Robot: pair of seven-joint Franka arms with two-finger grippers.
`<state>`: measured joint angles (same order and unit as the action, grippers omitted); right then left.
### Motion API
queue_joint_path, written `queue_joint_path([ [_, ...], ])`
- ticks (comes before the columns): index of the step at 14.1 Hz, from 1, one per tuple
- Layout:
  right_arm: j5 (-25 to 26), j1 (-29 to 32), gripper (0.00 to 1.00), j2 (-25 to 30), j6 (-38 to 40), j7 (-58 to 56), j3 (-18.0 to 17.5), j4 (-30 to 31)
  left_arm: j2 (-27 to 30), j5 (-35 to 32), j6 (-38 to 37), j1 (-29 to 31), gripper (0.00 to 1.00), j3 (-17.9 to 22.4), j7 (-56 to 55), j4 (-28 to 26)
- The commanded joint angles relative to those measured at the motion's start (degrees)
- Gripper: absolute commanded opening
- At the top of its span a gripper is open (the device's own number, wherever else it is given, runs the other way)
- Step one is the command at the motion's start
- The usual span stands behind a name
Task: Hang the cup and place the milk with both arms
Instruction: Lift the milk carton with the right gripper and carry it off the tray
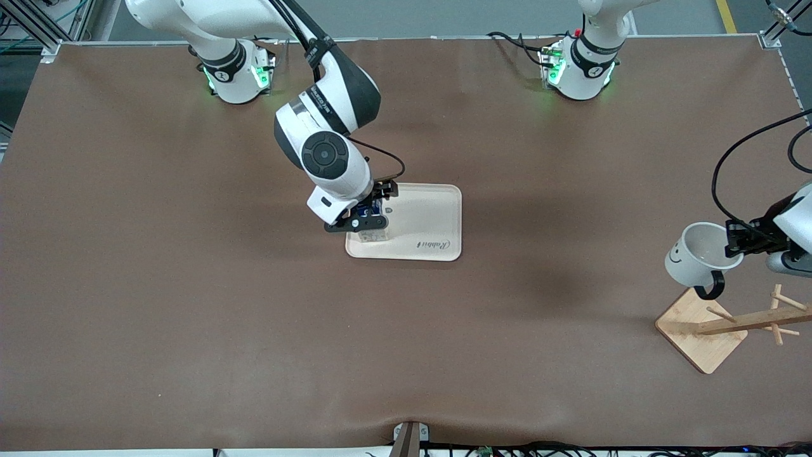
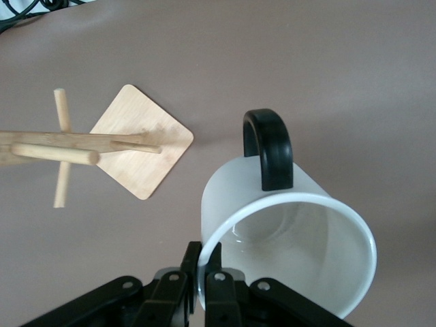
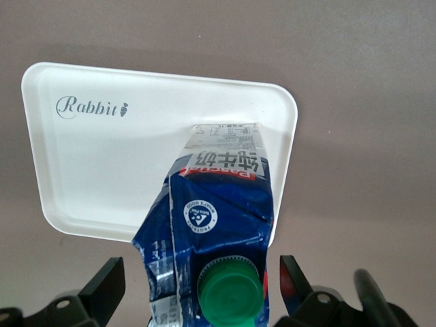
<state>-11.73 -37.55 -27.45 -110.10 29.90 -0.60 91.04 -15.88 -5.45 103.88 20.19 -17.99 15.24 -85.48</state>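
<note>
Cup (image 1: pixel 699 256): white, smiley on its side, black handle (image 1: pixel 711 287) hanging low; held in the air by its rim, tilted with the mouth turned up toward the front camera, over the tabletop (image 1: pixel 190 285) just beside the rack (image 1: pixel 729 325), at the left arm's end.
Left hand (image 1: pixel 736 240): clenched on the cup's rim, one finger (image 2: pixel 215 286) inside the mouth and one outside the wall; the cup sticks out from the fingertips toward the right arm's end.
Rack: square wooden base with a pegged post; the handle hangs just above the base's corner, apart from the pegs.
Milk (image 1: pixel 373 232): blue top, green cap (image 3: pixel 229 296), standing upright on the tray (image 1: pixel 431 222), at the tray's edge toward the right arm's end.
Right hand (image 1: pixel 368 216): right over the milk, released; its fingers (image 3: pixel 103 285) stand on either side of the carton's top with gaps showing, the cap between them.
Tray: cream, rounded corners, "Rabbit" printed on it, mid-tabletop.
</note>
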Motion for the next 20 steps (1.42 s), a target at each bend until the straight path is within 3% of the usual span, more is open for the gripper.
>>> queue_joint_path([
  [1, 0.56, -0.60, 0.39, -0.05, -0.99, 0.77, 0.68, 0.37, -1.25, -1.14, -0.52, 2.13, 0.00, -0.29, 4.61, 1.37],
  [2, 0.56, -0.51, 0.03, -0.06, -0.99, 4.08, 0.68, 0.37, -1.52, -1.05, -0.34, 3.01, 0.00, -0.29, 6.37, 1.37],
  [3, 0.83, -0.68, 0.00, -0.06, -0.99, 5.94, 0.68, 0.28, -1.52, -1.05, -0.17, 3.36, 0.00, -0.20, 7.86, 1.46],
  [8, 3.47, 0.98, 0.00, 2.13, 2.07, 6.84, 0.95, -1.20, -2.92, -0.96, -0.08, 6.17, 0.00, -0.11, 13.15, 4.00],
  [12, 4.43, 9.48, 0.00, 6.26, 12.78, 5.35, 1.04, -7.18, -4.24, -0.79, 0.36, 7.23, 0.00, -0.03, 13.68, 5.32],
  [16, 7.77, 20.64, 0.00, 10.48, 17.82, -11.49, 1.30, -4.74, -4.77, -0.70, 1.68, 7.23, 0.00, -0.11, 13.33, 5.59],
  [20, 10.14, 30.14, 0.00, 12.60, 13.27, -24.15, 1.30, 3.86, -5.56, -0.70, 3.26, 7.23, 0.00, -0.02, 13.42, 6.38],
])
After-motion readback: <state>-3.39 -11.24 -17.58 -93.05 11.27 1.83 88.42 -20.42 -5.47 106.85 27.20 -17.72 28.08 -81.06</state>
